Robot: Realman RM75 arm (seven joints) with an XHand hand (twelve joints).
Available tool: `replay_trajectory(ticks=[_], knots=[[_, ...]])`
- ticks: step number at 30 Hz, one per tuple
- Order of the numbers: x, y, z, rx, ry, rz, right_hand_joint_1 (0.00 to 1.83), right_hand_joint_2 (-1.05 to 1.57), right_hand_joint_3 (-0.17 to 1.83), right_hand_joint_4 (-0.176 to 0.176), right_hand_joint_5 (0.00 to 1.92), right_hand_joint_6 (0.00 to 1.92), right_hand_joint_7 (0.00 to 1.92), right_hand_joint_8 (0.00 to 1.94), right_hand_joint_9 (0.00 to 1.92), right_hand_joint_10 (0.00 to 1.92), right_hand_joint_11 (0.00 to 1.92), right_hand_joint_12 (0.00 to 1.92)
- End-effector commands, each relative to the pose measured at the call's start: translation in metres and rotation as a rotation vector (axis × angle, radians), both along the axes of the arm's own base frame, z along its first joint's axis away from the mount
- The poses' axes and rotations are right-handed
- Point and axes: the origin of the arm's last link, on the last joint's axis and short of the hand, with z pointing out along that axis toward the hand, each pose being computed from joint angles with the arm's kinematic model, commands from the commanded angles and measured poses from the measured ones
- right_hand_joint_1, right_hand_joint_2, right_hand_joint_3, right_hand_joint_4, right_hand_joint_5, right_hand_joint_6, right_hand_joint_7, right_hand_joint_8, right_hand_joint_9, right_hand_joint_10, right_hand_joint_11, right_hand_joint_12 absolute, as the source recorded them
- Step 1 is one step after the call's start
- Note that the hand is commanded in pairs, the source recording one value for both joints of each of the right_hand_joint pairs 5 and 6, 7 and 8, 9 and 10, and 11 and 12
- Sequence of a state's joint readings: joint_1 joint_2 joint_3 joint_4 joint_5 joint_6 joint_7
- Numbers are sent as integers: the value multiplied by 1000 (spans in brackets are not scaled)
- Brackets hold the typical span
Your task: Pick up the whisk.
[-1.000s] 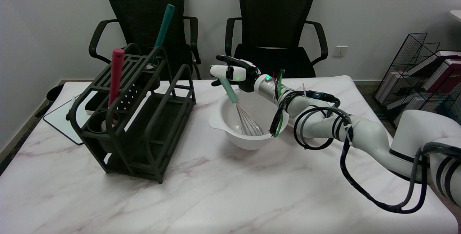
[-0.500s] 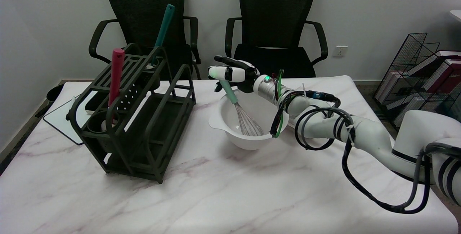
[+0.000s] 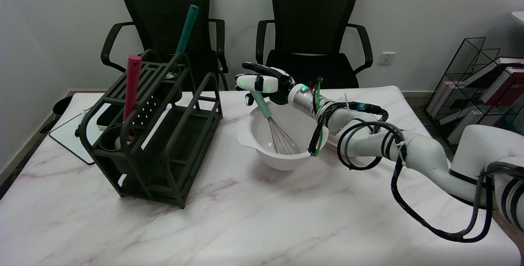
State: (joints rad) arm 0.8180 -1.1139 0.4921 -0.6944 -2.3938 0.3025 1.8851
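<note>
1. Head view: the right hand (image 3: pixel 264 84) is seen above the far rim of a white bowl (image 3: pixel 262 151), reached in from the table's right side.
2. Its fingers are open at the top of the pale green handle of the whisk (image 3: pixel 272 125), so the whisk is not gripped by that hand.
3. The whisk is tilted, handle up and to the left, with its wire head down inside the bowl, near the bowl's right inner wall; whether the wires touch the bottom cannot be told.
4. The bowl stands on the marble table (image 3: pixel 245 225), roughly at the middle of the far half, with its pouring lip turned to the left.
5. A dark green rack (image 3: pixel 163 143) is placed towards the table's left edge, a small gap away from the bowl.
6. A red-handled utensil (image 3: pixel 132 86) stands upright in a round holder at the rack's near-left end, and a teal-handled utensil (image 3: pixel 186 30) leans up out of its far end.
7. A flat white board (image 3: pixel 71 139) lies at the table's left edge, partly hidden behind the rack.
8. Two black office chairs (image 3: pixel 315 24) are seen beyond the table's far edge.
</note>
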Motion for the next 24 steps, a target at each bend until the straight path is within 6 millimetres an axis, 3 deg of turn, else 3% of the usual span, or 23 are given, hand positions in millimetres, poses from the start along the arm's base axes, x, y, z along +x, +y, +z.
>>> replay_trajectory(ticks=[1,13,20,24], knots=[[3,9,4,15,-15,13,1099,42,1088,0,115,115,525,525,736,736,1309,1309],[0,21,15,5,-42,18,1092,72,1093,0,126,126,575,575,933,933,1476,1476],[0,27,25,-9,-56,38,1082,108,1082,0,137,137,955,955,1287,1287,1588,1588],[-1,32,31,-19,-63,46,1077,124,1080,0,173,173,1043,1043,1381,1381,1637,1637]])
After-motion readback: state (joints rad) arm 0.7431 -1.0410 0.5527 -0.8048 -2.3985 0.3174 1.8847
